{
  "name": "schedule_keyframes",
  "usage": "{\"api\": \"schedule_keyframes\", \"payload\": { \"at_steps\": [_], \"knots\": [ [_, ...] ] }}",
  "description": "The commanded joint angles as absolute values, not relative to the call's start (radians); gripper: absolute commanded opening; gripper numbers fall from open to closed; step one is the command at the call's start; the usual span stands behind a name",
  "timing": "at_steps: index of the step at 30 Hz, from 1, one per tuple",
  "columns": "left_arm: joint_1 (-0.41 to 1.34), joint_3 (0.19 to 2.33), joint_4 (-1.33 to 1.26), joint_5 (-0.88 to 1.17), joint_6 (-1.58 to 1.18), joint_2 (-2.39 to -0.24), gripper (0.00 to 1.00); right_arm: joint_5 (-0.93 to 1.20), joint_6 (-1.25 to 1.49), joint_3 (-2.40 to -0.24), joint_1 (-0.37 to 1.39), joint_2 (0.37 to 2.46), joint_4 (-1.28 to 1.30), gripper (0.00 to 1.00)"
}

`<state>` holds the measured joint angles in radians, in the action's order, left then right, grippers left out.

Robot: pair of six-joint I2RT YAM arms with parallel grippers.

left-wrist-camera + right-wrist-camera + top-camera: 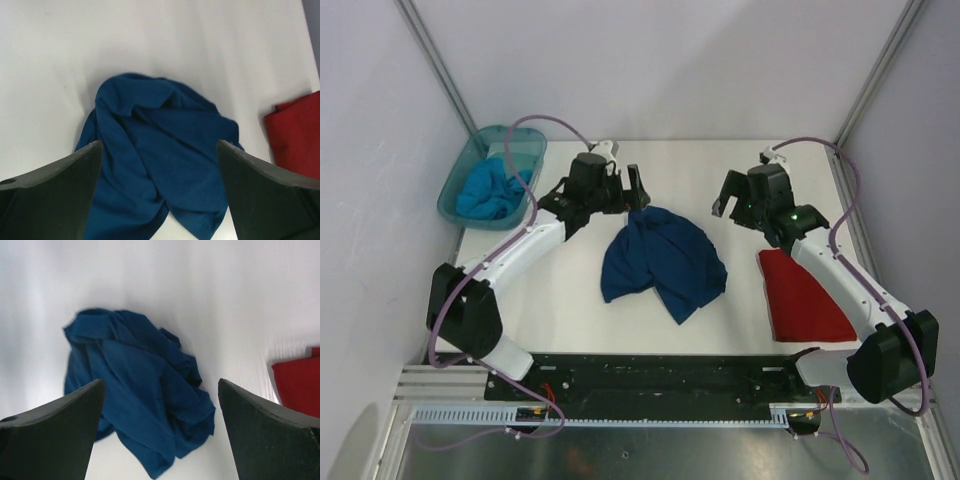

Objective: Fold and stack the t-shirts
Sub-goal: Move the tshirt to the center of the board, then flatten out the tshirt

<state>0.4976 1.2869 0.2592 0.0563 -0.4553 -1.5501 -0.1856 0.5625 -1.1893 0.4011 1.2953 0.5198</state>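
White table (560, 310), seen from above, with two arms bolted at its near edge. The left arm (525, 245) reaches toward the table's middle; the right arm (840, 275) bends in from the right side.

A navy blue t-shirt (663, 262) lies crumpled in a rounded heap at the centre of the table, between the two arms. No print is visible on its upper surface. In the left wrist view the same shirt (165, 170) lies crumpled on the table below the fingers (50, 195).

A red t-shirt (803, 297) lies folded flat near the right edge, partly under the right arm and well apart from the navy one.

A translucent teal tub (455, 195) stands at the far left corner and holds a bunched turquoise t-shirt (490, 192).

The left gripper (625, 188) hangs just beyond the far edge of the navy t-shirt, its fingers spread wide and grasping nothing. The right gripper (732, 205) hangs to the far right of that shirt, its fingers (50, 435) likewise released and empty.
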Motion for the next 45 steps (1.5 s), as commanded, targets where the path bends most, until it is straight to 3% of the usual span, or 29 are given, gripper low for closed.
{"api": "schedule_keyframes", "payload": {
  "at_steps": [1,5,11,17,23,30,36,45],
  "knots": [
    [0.493,1.214,0.244,0.059,-0.469,-1.418,0.98,-0.166,0.537,-1.118,0.400,1.292,0.532,0.99],
    [0.494,1.059,0.275,0.055,-0.486,-1.331,0.87,-0.123,0.559,-1.032,0.441,1.271,0.488,0.95],
    [0.501,0.854,0.278,0.103,-0.503,-1.247,0.67,-0.207,0.629,-0.951,0.648,1.271,0.457,0.90],
    [0.599,0.810,0.277,0.154,-0.497,-1.283,0.53,-0.229,0.695,-0.896,0.678,1.290,0.441,0.85],
    [0.788,0.878,0.276,0.196,-0.482,-1.406,0.52,-0.288,0.708,-0.891,0.644,1.234,0.454,0.83],
    [0.987,0.991,0.275,0.213,-0.423,-1.596,0.53,-0.262,0.699,-0.874,0.470,1.138,0.489,0.83],
    [1.049,1.080,0.277,0.201,-0.420,-1.726,0.54,-0.184,0.683,-0.851,0.359,1.099,0.497,0.82],
    [1.080,1.100,0.279,0.032,-0.451,-1.810,0.56,-0.135,0.681,-0.821,0.344,1.094,0.484,0.82]
  ]
}}
